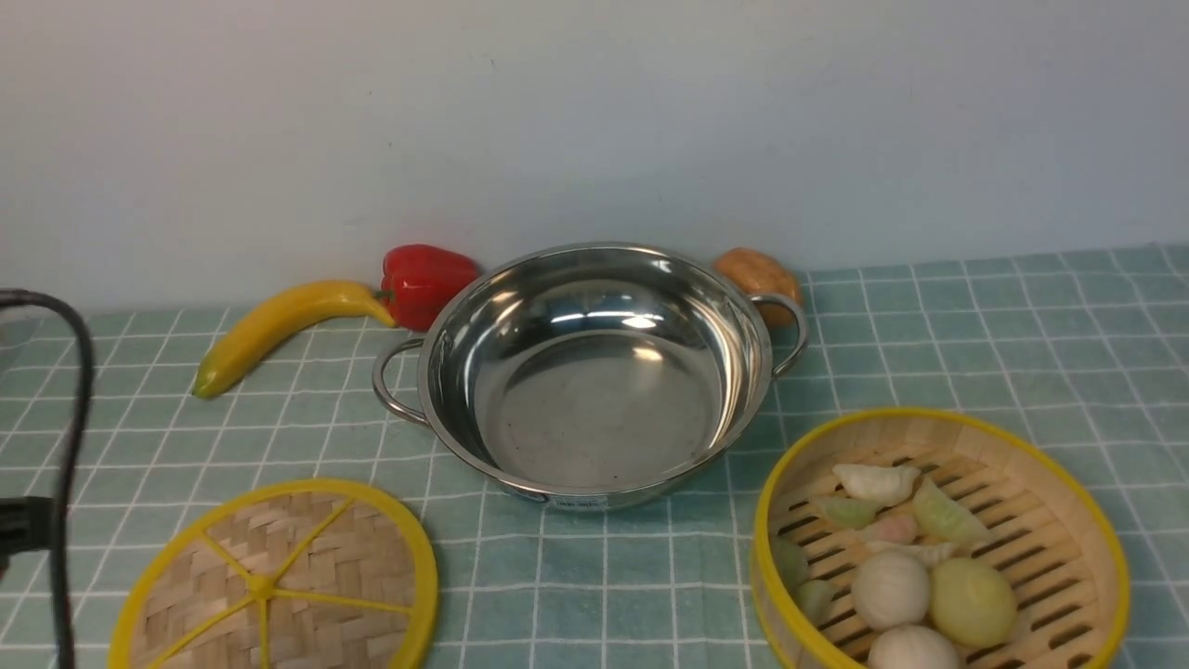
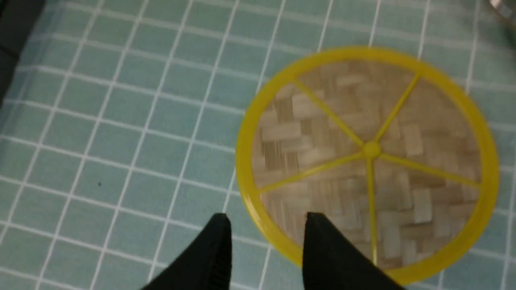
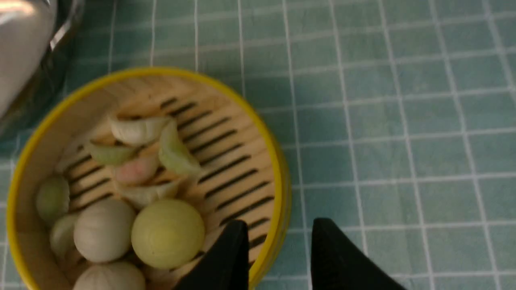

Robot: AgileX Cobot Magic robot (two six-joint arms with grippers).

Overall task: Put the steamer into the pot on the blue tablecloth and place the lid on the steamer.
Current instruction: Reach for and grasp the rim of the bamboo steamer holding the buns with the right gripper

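3 rims apart — pot point(image 1: 594, 400), steamer point(image 1: 1040, 548), lid point(image 1: 279, 576).

The wide round steel pot point(image 1: 594, 409) is shiny metal, smooth like a mirror. The pale blue cloth with thin white lines point(image 1: 975, 334) looks soft and dull. The flat round lid point(image 1: 307, 576) is woven bamboo strips, a bit rough, with a smooth yellow rim. The round bamboo steamer basket point(image 1: 892, 437) has dull wooden slats. Its toy buns point(image 1: 890, 589) look smooth and matt. The yellow banana point(image 1: 279, 325) and red pepper point(image 1: 423, 279) shine. My left gripper point(image 2: 266, 237) and right gripper point(image 3: 280, 241) are dull black.
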